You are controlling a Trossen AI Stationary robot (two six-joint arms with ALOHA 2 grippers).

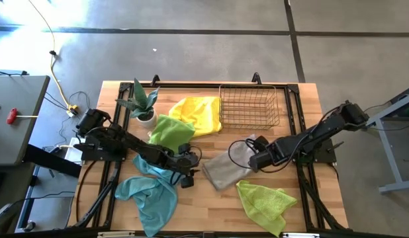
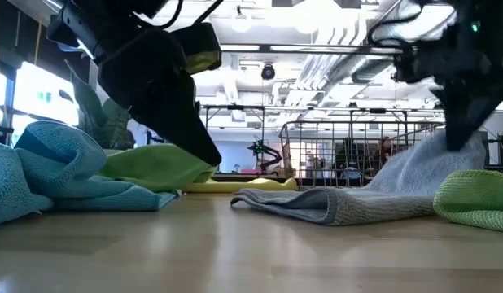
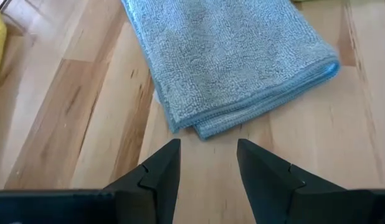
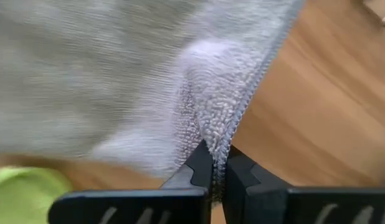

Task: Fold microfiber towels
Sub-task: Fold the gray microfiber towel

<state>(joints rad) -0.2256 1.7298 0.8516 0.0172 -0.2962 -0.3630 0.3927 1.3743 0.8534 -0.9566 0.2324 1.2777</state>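
While the right tool (image 4: 217,163) pinches the grey towel's (image 1: 224,168) hem mid-desk, the left tool (image 3: 208,163), fingers apart, hovers just short of its near corner; it should grip that corner before both fold together.

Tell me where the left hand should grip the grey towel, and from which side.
Grip the grey towel at its free near-left corner, coming in from the left. That end lies flat on the table; the right hand already pinches the far edge, lifting it. The left hand is open nearby.
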